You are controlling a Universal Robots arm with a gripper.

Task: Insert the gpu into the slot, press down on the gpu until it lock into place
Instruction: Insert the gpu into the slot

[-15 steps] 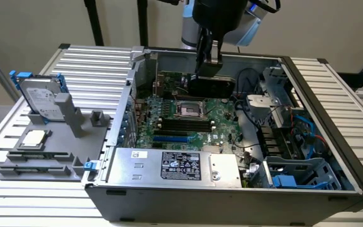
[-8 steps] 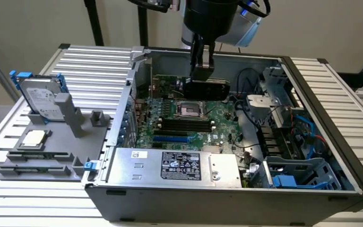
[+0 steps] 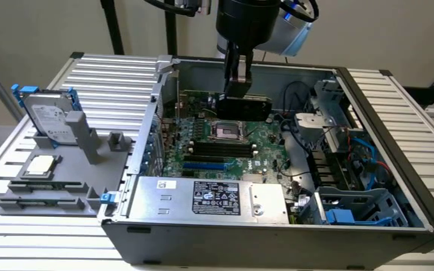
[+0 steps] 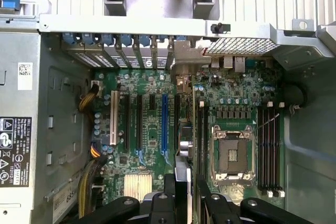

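Grey power supply (image 3: 164, 199) nearest, at the exterior view's six o'clock. Just beyond, the blue slot (image 3: 203, 166) lies bare on the motherboard (image 3: 266, 141). Toward twelve o'clock, the gripper (image 3: 238, 93) clamps the black gpu (image 3: 252, 108) between its jaws, well apart from the slot.

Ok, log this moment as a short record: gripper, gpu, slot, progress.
gripper: shut on the gpu, inside the open case
gpu: held clear above the motherboard, near the processor socket
slot: blue strip, empty
progress: gpu not yet inserted
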